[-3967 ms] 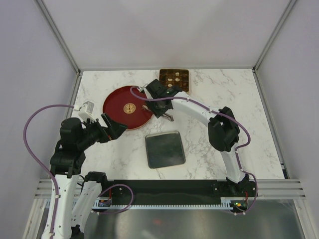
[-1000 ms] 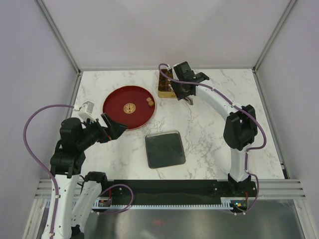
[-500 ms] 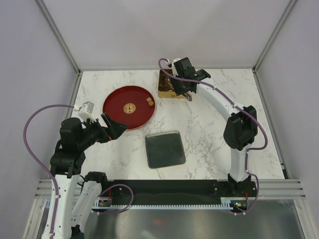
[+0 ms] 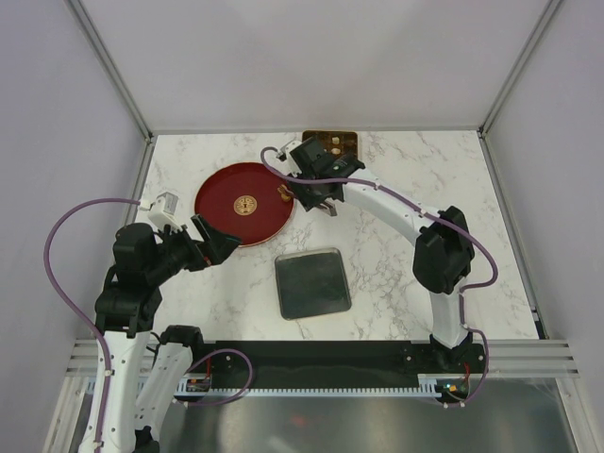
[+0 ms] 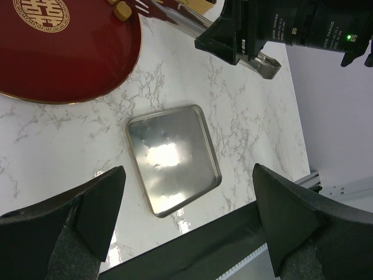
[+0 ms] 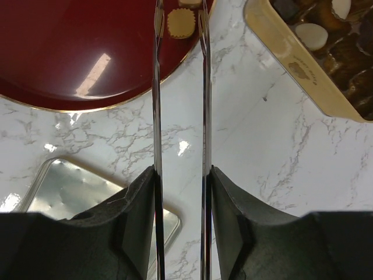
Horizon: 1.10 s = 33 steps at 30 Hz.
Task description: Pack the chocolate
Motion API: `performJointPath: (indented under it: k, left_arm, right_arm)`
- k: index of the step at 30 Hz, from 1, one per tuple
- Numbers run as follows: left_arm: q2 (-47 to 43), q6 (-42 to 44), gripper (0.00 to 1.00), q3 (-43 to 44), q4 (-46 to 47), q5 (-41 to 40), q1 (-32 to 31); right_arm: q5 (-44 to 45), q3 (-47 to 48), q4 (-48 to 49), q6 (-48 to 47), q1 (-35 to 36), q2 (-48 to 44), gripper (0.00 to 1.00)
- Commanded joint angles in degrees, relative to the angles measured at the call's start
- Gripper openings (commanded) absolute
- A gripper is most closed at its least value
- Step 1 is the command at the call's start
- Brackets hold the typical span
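At far left, one left gripper [image 4: 217,242], fingers [image 5: 70,216] spread wide and gripping nothing, hanging above the marble table [image 4: 377,274] just beside the dish's near-left rim. Next, one red dish [image 4: 226,203] with one gold emblem [image 4: 248,203] at its middle. On the dish, close to its right rim, two loose pieces of chocolate [image 6: 180,23]: one tan and fluted, one paler and cut off by the top edge of the right wrist view. In front of the dish, one silver tray [image 4: 312,283], flat on the table and apart from everything else. Over the dish's right rim, one right gripper [image 6: 179,8], blades parallel and slightly parted, either side of the tan piece in the wrist view without pinching it; contact with the dish not to be told. At back right, one gold tin [image 6: 280,49], half hidden behind the right arm, holding more chocolate, dark and cream, too crowded to count. Compared with half a second ago: right gripper swung left from above the tin to the dish; left gripper, dish, tray and the two loose pieces unchanged.
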Motion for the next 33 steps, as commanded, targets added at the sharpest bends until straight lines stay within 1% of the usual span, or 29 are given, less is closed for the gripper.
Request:
performJointPath:
  k: [1, 7, 13, 21, 26, 33]
  left_arm:
    - [-0.5, 0.9, 0.98, 1.0, 2.1, 1.2, 0.2]
    - [-0.3, 0.8, 0.98, 0.8, 1.9, 1.0, 0.2]
    - [-0.4, 0.7, 0.98, 0.9, 1.9, 1.1, 0.2]
    - [-0.5, 0.6, 0.98, 0.7, 2.0, 1.1, 0.2]
    - [-0.6, 0.6, 0.98, 0.6, 2.0, 1.0, 0.2]
    - [-0.6, 0.6, 0.98, 0.5, 1.8, 1.1, 0.2]
  right_arm:
    - [0.2, -0.1, 1.5, 0.6, 0.7, -0.5, 0.48]
    - [0.4, -0.9, 1.5, 2.6, 2.0, 0.0, 0.48]
    - [2.6, -0.7, 0.8, 3.7, 2.9, 0.9, 0.48]
    - [3.1, 0.9, -0.7, 5.2, 3.9, 2.8, 0.49]
    - [5.7, 1.2, -1.5, 7.1, 4.4, 3.5, 0.5]
    - [7.1, 3.2, -2.5, 8.4, 5.1, 4.8, 0.5]
